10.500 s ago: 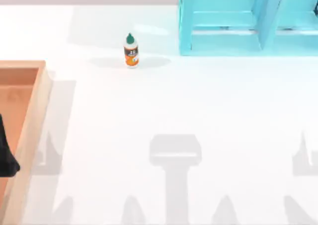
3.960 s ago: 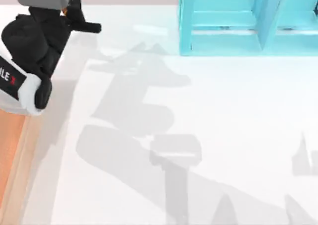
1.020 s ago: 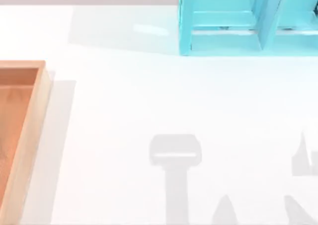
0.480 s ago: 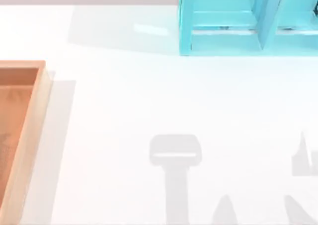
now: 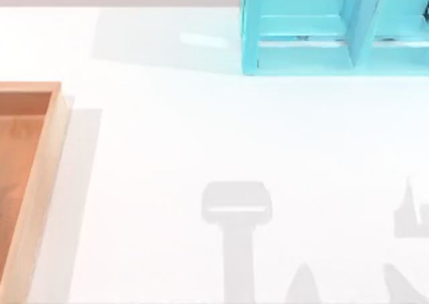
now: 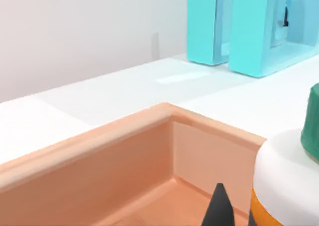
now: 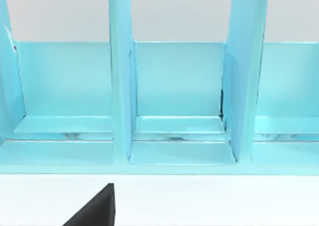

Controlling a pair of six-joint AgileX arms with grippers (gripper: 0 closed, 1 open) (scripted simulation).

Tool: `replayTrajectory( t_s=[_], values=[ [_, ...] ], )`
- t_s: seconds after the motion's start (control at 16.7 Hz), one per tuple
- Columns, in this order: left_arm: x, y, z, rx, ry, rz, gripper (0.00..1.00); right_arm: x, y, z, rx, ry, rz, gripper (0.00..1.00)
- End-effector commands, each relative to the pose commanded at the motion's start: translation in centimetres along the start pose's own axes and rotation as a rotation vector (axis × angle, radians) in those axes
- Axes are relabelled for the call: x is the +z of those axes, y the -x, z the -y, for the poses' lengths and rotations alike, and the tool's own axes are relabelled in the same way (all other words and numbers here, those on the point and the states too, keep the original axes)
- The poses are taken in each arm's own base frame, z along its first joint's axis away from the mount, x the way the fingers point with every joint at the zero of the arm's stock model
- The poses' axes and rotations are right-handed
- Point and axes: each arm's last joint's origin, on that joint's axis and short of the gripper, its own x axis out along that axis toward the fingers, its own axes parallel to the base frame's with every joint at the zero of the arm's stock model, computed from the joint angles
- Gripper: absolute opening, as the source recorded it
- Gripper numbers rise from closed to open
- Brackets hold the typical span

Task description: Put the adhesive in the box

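Left wrist view, nearest the lens: the adhesive (image 6: 291,171), seen close, with white shoulder, a strip of orange label below it and the base of the green cap above. It is held up over the box (image 6: 149,121), in front of a corner where two pale wood walls meet above the orange-brown floor. A dark fingertip (image 6: 218,206) of the left gripper rises just beside the bottle. Beyond the box wall lies the white table (image 6: 124,86), smooth and matte, and farther off the turquoise shelf unit (image 6: 249,26) stands before a plain pale grey wall (image 6: 75,31).

Right wrist view: a dark fingertip (image 7: 97,211) of the right gripper sits low over the white surface; its spread cannot be told. Behind it the shelf unit's upright dividers separate open compartments.

Top view: the box (image 5: 47,183) occupies the table's left edge, with its long wall running down that side. The white table (image 5: 201,136) carries soft grey shadows along its near part. The shelf unit (image 5: 301,49) stands at the far right, against the grey wall strip.
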Motion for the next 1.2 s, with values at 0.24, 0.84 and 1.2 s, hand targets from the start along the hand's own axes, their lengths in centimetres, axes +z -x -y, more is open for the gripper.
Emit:
replayTrajectory(
  t_s=[0.24,0.84,1.2],
  values=[
    [0.00,0.00,0.00,0.000,0.000,0.000,0.23,0.00,0.00,0.00,0.000,0.000,0.000,1.00],
    [0.00,0.00,0.00,0.000,0.000,0.000,0.98,0.00,0.00,0.00,0.000,0.000,0.000,1.00],
    [0.00,0.00,0.00,0.000,0.000,0.000,1.00,0.00,0.00,0.00,0.000,0.000,0.000,1.00]
  ],
)
